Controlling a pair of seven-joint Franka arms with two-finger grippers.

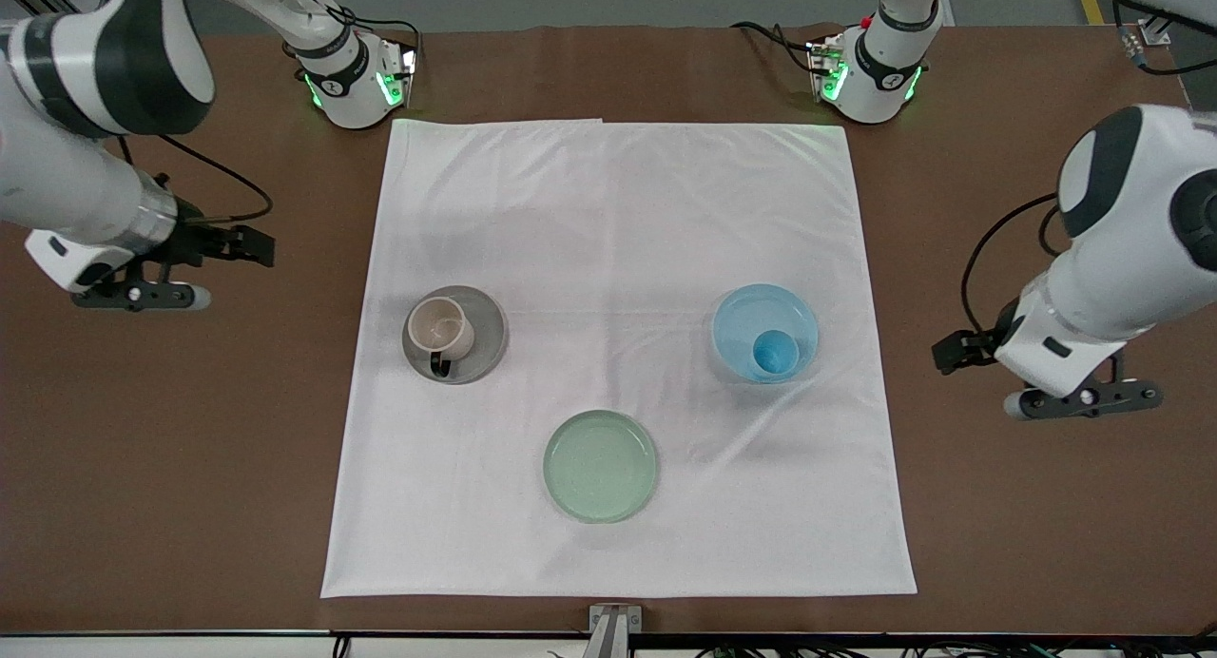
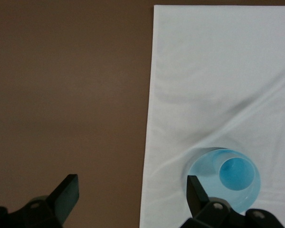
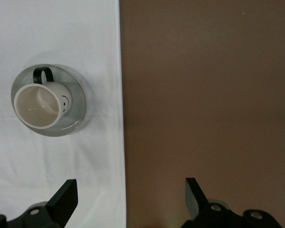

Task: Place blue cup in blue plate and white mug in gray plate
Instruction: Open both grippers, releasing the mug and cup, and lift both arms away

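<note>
Nearest the front camera, a pale green plate (image 1: 600,466) is left bare on the white cloth (image 1: 618,211); not part of the job.

Farther up, the blue cup (image 1: 775,353) is seen upright inside the blue plate (image 1: 737,320), toward the left claw (image 2: 130,199). The white mug (image 1: 440,328) is seen upright on the gray plate (image 1: 487,335), handle toward the front camera, toward the right claw (image 3: 130,199).

Both placements are judged done.

Both claws are spread wide and empty, each held over bare brown table (image 1: 998,506) just off the cloth edge, well apart from its plate.

Step in hand is judged to be retreat: arms should be parked clear, with no sweep over the plates and no snag on the wrinkled cloth.

Room: cables and both bases along the table's top edge.
</note>
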